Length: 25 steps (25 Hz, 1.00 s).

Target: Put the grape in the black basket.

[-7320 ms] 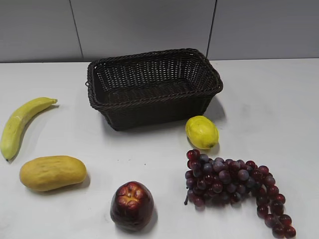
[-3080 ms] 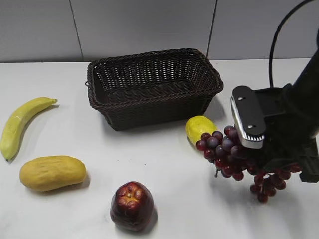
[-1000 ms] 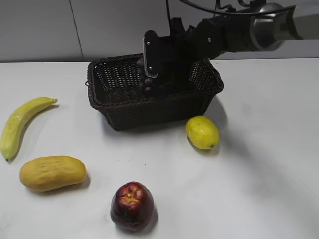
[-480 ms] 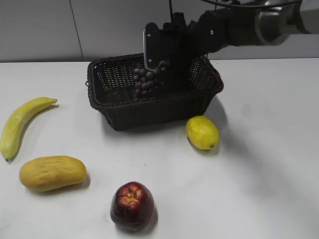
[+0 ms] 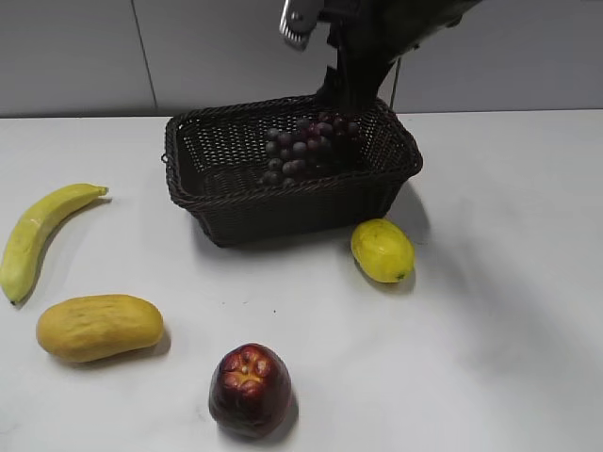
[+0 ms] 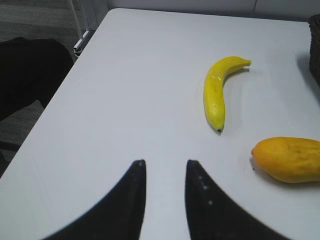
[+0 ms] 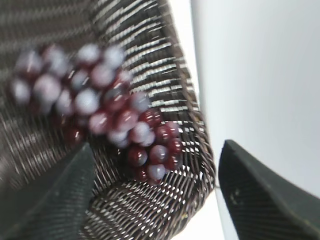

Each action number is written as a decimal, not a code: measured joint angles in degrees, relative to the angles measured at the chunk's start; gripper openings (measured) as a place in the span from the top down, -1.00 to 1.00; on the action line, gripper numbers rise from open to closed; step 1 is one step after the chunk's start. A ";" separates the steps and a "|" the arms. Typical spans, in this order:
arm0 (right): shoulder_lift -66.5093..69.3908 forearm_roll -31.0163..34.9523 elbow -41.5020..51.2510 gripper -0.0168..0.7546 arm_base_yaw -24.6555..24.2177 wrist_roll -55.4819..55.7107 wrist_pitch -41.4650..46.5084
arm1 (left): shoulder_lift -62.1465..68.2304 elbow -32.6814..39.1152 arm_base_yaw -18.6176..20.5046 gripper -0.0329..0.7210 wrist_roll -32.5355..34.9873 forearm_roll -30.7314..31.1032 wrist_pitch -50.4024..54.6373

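Note:
The grape [image 5: 301, 151], a bunch of dark red-purple grapes, lies inside the black basket [image 5: 236, 202] at the back middle of the table. It also shows in the right wrist view [image 7: 100, 115] against the basket's woven wall [image 7: 150, 200]. My right gripper [image 7: 155, 165] is open and empty above the basket; in the exterior view it [image 5: 325, 38] is raised over the basket's far right rim. My left gripper [image 6: 164, 165] is open and empty above the table's left part, away from the basket.
A yellow banana [image 5: 42, 235] and a yellow-orange mango [image 5: 99, 327] lie at the left; both show in the left wrist view, banana [image 6: 217, 92] and mango [image 6: 287, 159]. A dark red apple [image 5: 249, 388] sits at the front. A lemon [image 5: 382, 250] lies right of the basket's front.
My right gripper carried the grape from the table's front right over the basket, let it go inside, and has now risen above the rim. The left arm is unchanged.

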 joint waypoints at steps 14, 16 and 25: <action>-12.58 0.34 -1.57 -0.55 -17.51 43.63 10.91 | 0.00 0.00 0.00 0.34 0.00 0.00 0.00; -12.58 0.34 -2.08 -0.55 -20.73 46.20 16.35 | 0.00 0.00 0.00 0.34 0.00 0.00 0.00; -12.59 -2.11 -3.00 -0.54 -27.59 49.61 42.72 | 0.00 0.00 0.00 0.34 0.00 0.00 0.00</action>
